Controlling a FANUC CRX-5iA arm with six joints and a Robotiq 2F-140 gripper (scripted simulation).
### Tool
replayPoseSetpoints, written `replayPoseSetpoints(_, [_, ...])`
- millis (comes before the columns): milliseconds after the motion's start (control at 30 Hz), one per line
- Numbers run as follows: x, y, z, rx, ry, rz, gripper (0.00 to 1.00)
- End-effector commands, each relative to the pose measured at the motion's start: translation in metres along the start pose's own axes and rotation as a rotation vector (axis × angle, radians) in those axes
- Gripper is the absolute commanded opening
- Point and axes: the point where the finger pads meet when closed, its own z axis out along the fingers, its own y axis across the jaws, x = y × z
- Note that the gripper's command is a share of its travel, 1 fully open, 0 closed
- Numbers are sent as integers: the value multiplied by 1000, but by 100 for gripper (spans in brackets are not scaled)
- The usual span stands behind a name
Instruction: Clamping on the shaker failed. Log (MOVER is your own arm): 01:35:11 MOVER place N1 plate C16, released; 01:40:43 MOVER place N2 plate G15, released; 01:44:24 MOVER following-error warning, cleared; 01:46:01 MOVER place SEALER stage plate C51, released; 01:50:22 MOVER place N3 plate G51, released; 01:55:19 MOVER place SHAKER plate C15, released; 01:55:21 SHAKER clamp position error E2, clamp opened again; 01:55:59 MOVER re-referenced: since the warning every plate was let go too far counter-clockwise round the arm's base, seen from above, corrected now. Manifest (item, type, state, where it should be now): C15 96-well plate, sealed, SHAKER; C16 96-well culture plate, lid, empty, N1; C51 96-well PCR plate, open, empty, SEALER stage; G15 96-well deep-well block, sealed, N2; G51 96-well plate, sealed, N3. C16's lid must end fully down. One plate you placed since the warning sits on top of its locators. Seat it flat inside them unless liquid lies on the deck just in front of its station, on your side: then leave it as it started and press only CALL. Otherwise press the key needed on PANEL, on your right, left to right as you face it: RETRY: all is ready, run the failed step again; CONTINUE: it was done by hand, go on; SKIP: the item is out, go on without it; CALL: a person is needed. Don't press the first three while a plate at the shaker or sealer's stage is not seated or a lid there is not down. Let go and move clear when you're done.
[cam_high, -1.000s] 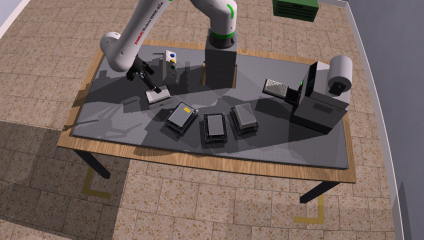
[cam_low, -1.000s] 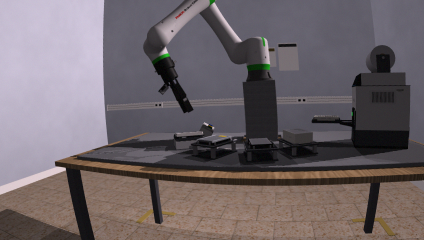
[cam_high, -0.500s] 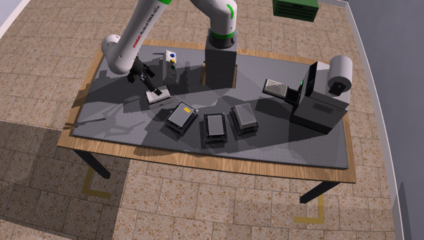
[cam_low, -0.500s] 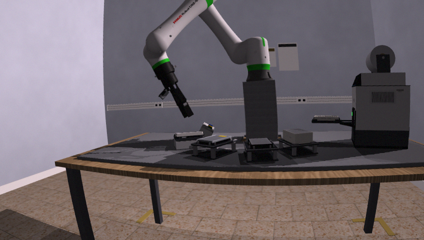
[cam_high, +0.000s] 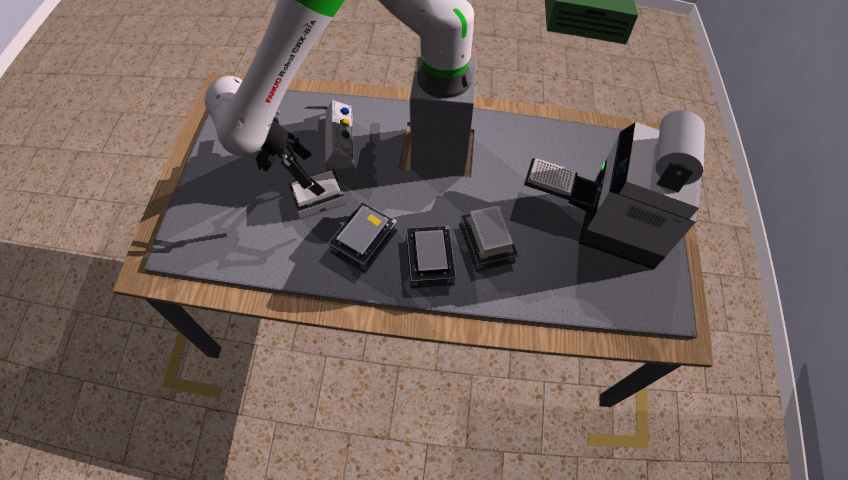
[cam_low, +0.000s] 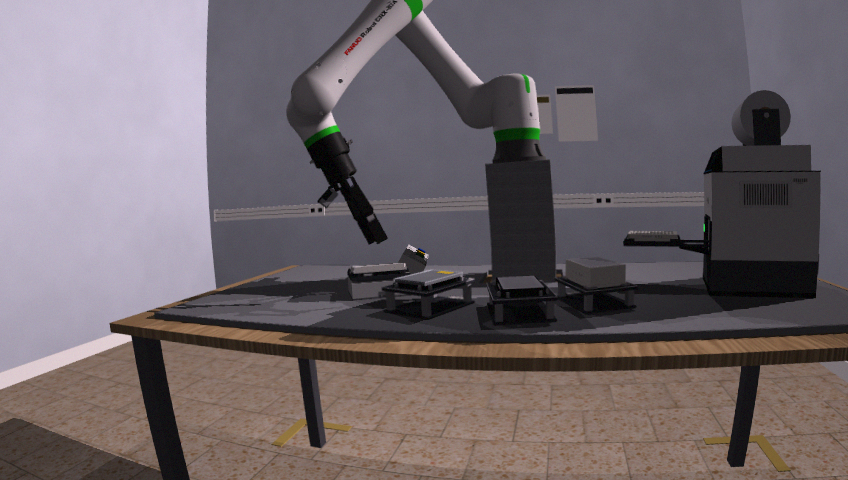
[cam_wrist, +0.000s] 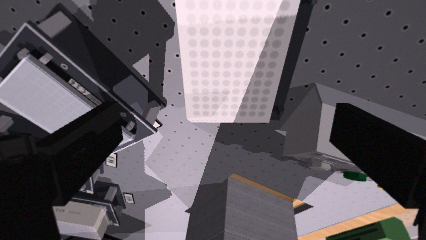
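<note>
My gripper (cam_high: 302, 172) is open and empty. It hangs tilted above the shaker (cam_high: 319, 198) at the deck's left and touches nothing; it also shows in the exterior view (cam_low: 373, 233). A sealed plate lies on the shaker. In the wrist view this plate (cam_wrist: 234, 60) shows pale with rows of dots, ahead of my two black fingers. In the side view the plate (cam_low: 376, 268) looks slightly tilted. The key panel (cam_high: 339, 132) stands upright behind the shaker, with blue, yellow and green keys.
Three nests stand in a row: a plate with a yellow label (cam_high: 364, 231), a flat sealed plate (cam_high: 430, 249) and a deep-well block (cam_high: 489, 231). The sealer (cam_high: 639, 196) at the right holds an open plate (cam_high: 550, 175) on its stage. My base pedestal (cam_high: 441, 133) stands behind.
</note>
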Motion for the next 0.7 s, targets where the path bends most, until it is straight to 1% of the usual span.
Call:
replayPoseSetpoints(0, [3,1,5,0,2,0,100])
replayPoseSetpoints(100, [6,1,9,0,2,0,100])
replayPoseSetpoints(167, [6,1,9,0,2,0,100])
replayPoseSetpoints(667, [16,5,32,0,2,0,100])
